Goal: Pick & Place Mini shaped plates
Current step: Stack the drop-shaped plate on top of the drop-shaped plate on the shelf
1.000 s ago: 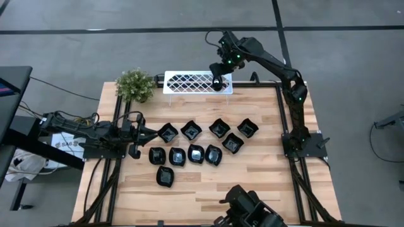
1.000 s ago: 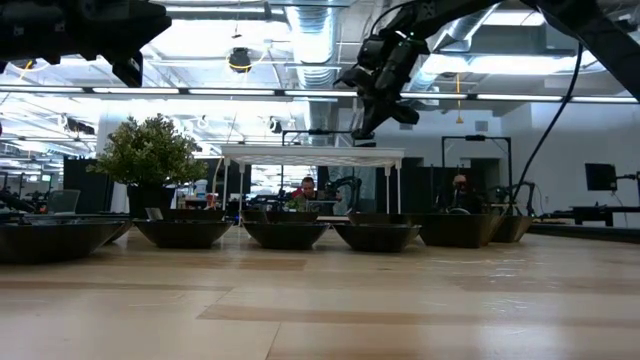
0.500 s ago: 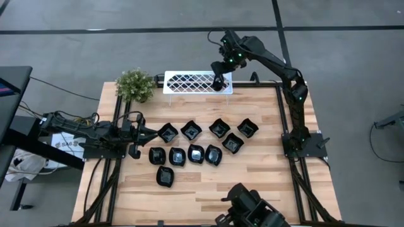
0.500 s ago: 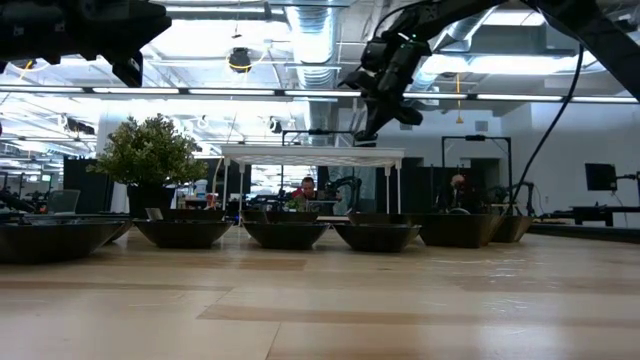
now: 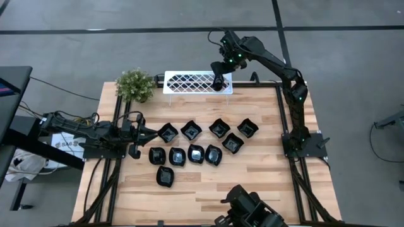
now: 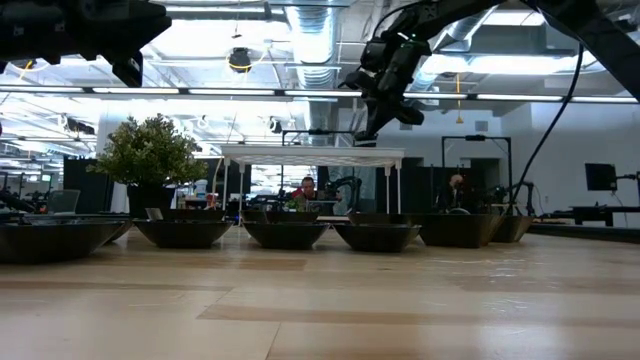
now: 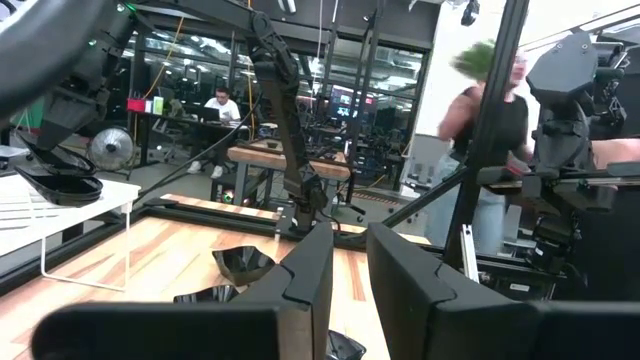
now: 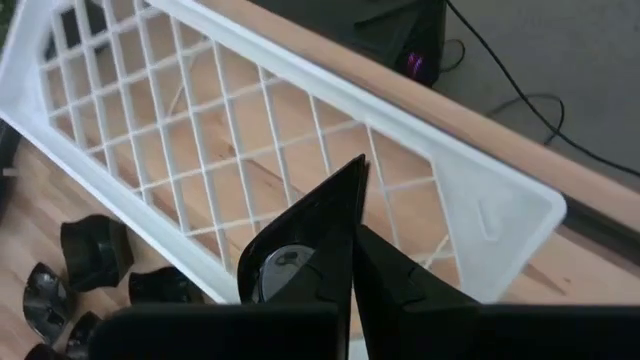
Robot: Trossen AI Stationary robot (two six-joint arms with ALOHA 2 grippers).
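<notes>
Seen from above, a wooden counter carries ten mini shaped plates (all glossy black) clustered near its middle. A white lattice rack stands at the far edge, a small green plant beside it. The right end effector hangs over the rack's right end, fingers pinched together on the rim of one black plate. The left end effector hangs well above the counter's left side, just beside the nearest dish, fingers narrowly parted and holding nothing.

From counter height, the dishes line up in a row before the rack, with the right end effector just above its top.

The left wrist camera shows its two dark fingers close together with a slim gap.

The right wrist camera shows the held plate hanging over the white lattice.
</notes>
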